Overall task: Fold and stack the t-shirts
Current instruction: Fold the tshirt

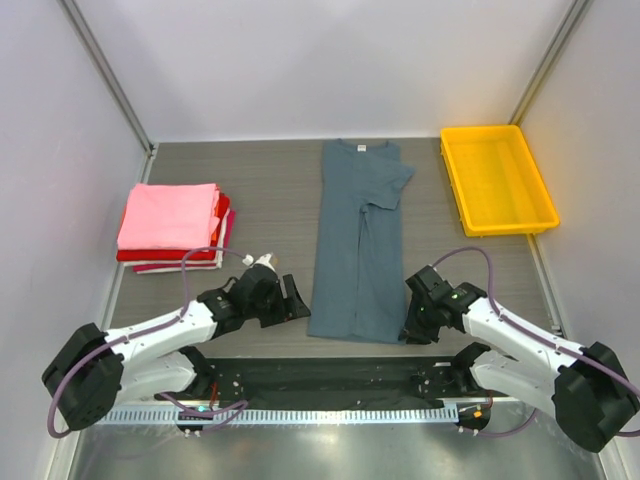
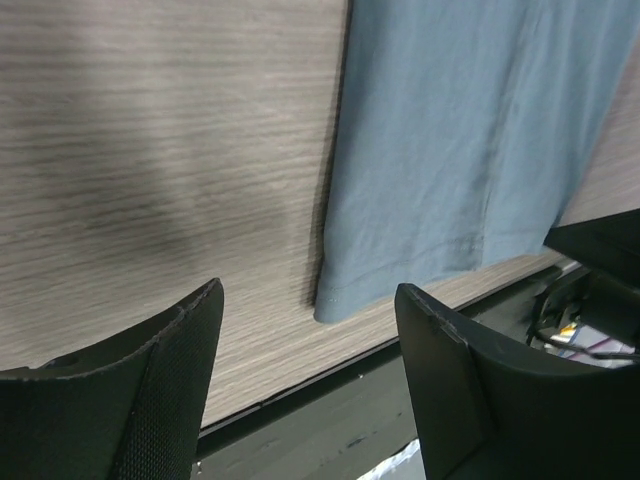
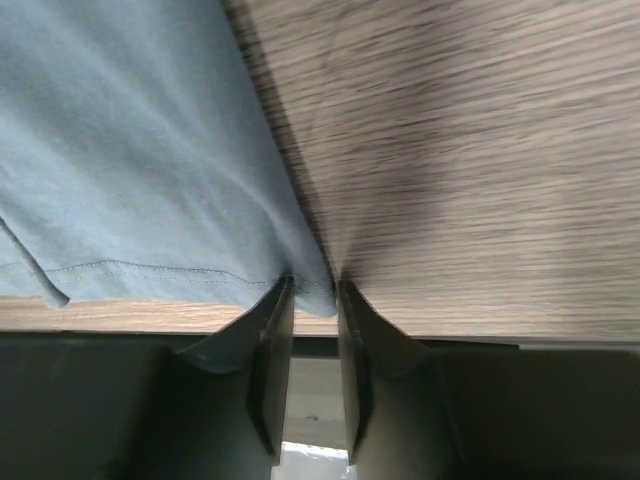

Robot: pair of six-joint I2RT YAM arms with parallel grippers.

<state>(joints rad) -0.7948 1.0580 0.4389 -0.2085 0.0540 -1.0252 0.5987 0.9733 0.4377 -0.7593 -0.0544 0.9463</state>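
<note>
The slate blue-grey t-shirt [image 1: 358, 240] lies flat in the middle of the table, folded lengthwise into a long strip with its collar at the far end. My left gripper [image 1: 290, 298] is open and empty just left of the shirt's near left corner; in the left wrist view [image 2: 308, 290] that corner of the shirt [image 2: 470, 130] lies ahead of the gap. My right gripper [image 1: 412, 325] is at the near right corner; in the right wrist view [image 3: 314, 285] the narrow jaws pinch the hem corner of the shirt [image 3: 120, 150]. The pink tee [image 1: 170, 215] tops a folded stack over the red tee [image 1: 222, 212] and the white tee [image 1: 175, 268] at the left.
A yellow plastic tray [image 1: 497, 180] stands empty at the far right. The table's near edge and a dark strip [image 1: 330, 375] run just behind both grippers. Bare wood table [image 1: 270, 190] lies between the stack and the shirt. Grey walls close in both sides.
</note>
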